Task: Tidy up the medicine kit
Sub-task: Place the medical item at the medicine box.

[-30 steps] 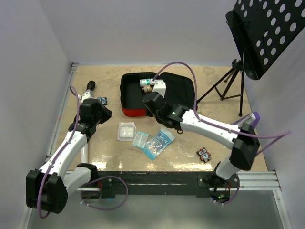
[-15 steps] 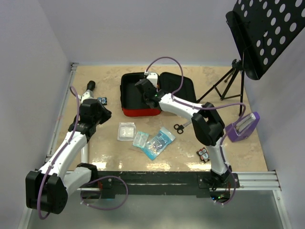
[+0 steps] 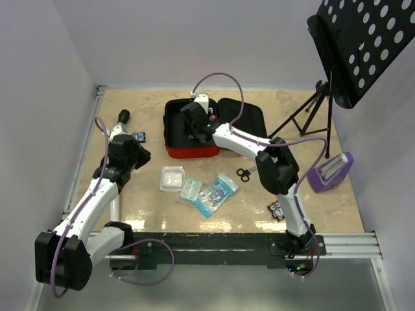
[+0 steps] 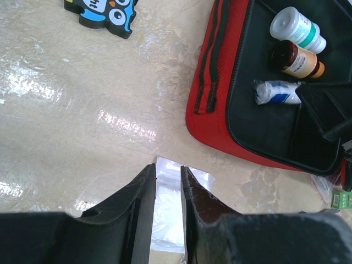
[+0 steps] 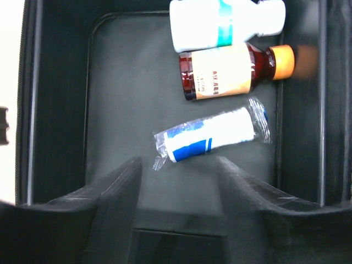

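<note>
The medicine kit [image 3: 175, 150] lies open at the back centre, red with black lining, its lid [image 3: 246, 116] folded to the right. In its tray lie a white bottle [image 5: 225, 25], a brown bottle [image 5: 231, 71] and a wrapped bandage roll [image 5: 212, 135]. My right gripper [image 5: 179, 165] hovers over the tray [image 3: 194, 126], open and empty, with the roll just beyond its fingertips. My left gripper [image 4: 168, 171] hangs left of the kit [image 4: 212, 82] over bare table, empty, its jaws nearly together.
Clear packets [image 3: 172, 178] [image 3: 192, 189] [image 3: 217, 193] lie in front of the kit. Black scissors [image 3: 245, 172], an owl toy [image 3: 277, 208], a blue owl toy [image 3: 138, 136], a purple object [image 3: 331, 172] and a music stand tripod [image 3: 311, 116] are also on the table.
My right arm has swung back and left, bringing its gripper over the kit's tray. The left arm has not moved.
</note>
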`<state>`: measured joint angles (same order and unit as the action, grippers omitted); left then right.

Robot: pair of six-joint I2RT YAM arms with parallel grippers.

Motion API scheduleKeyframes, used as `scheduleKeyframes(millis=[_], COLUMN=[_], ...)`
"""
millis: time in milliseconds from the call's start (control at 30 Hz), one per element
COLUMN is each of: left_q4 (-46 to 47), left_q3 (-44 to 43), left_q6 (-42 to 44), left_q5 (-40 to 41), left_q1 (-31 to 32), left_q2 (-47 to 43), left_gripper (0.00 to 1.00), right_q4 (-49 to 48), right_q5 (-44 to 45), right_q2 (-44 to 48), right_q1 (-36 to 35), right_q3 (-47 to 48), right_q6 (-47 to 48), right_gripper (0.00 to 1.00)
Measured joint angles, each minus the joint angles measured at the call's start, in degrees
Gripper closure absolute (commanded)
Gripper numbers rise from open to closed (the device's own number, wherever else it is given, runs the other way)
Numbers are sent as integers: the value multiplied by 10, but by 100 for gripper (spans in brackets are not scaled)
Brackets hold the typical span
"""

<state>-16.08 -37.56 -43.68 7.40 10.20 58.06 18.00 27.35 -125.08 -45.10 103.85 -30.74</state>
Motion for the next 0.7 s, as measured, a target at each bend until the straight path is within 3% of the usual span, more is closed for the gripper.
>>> scheduleKeyframes(millis=[133,267,700], left_q4=[0,0,0], left_q3=[0,0,0], left_q6=[0,0,0], left_q5=[2,0,-4], left_q1=[0,0,0], left_q2=[0,5,14], left_gripper=[71,71,71], right_q4=[-15,-19,9], right_q5=[-19,-49,-88], right_q2=[7,6,-66], right_q1=[-1,-2,-3], right_q3=[-15,-22,5], right_q6=[40,75,109], right_gripper=[76,100,100])
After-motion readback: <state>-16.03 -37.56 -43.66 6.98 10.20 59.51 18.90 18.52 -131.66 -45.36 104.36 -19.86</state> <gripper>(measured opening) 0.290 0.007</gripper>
